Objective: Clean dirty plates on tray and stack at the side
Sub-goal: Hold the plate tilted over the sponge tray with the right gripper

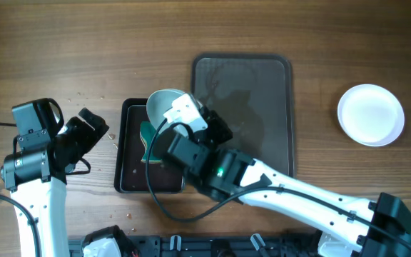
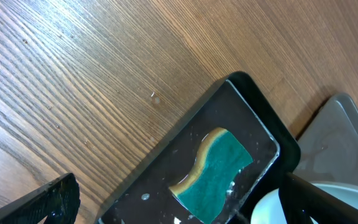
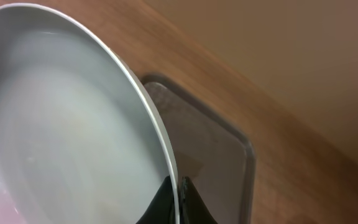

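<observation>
My right hand (image 3: 180,190) is clamped on the rim of a white plate (image 1: 164,106), tilting it over the small black tray (image 2: 253,99) beside the grey tray (image 1: 277,107). My left hand (image 1: 95,132) hangs open and empty. I judge this the scrubbing step: next, the left must grasp the teal sponge (image 2: 219,165). Another plate (image 1: 371,114) sits on the bench, far right.

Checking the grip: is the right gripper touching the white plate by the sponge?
Touching. The right wrist view shows the right gripper pinching the rim of the plate.
</observation>
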